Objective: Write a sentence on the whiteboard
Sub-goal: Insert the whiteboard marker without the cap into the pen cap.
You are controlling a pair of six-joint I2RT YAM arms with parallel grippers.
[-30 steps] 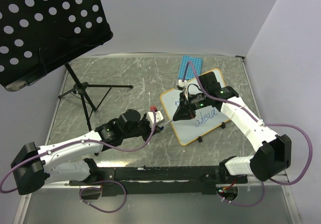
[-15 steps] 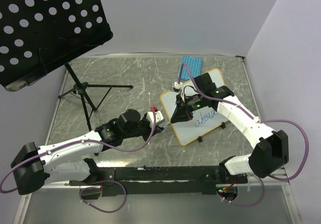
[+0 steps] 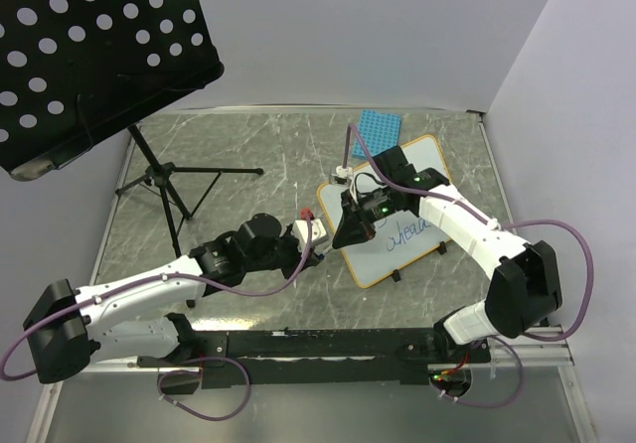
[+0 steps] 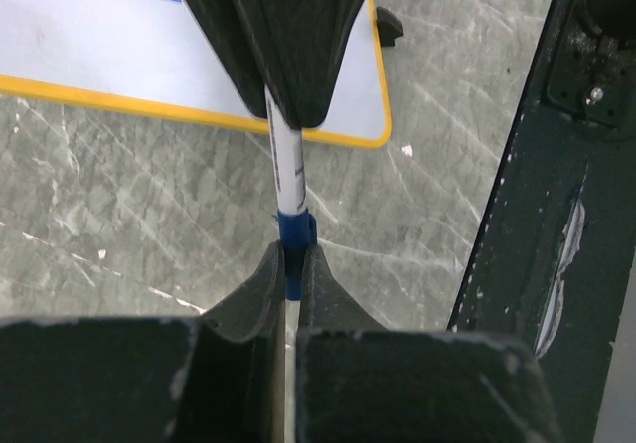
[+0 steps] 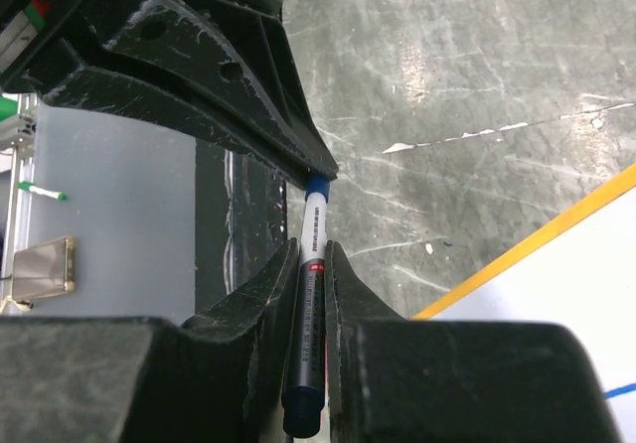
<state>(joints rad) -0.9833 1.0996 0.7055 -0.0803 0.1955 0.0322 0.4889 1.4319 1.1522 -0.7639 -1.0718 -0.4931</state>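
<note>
Grey table [image 3: 248, 145], whiteboard [image 3: 383, 259], left end effector [image 4: 291, 260] pinching marker [image 4: 287, 165] by cap, right end effector [image 5: 312, 264] pinching its barrel

Overhead from behind; wrist views close, sharing marker [image 4: 287, 170], whiteboard [image 4: 149, 56]

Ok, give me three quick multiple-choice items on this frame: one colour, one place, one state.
1. Colour of the whiteboard rim? A red; B yellow-orange; C green.
2. Where is the marker? A lying on the whiteboard; B in the left gripper alone; C held between both grippers.
3. State of the right gripper? A open; B shut on the marker; C out of view.
Answers: B, the yellow-orange edge shows in the left wrist view; C, the left gripper pinches its blue cap, the right the barrel; B, its fingers clamp the barrel.
</note>
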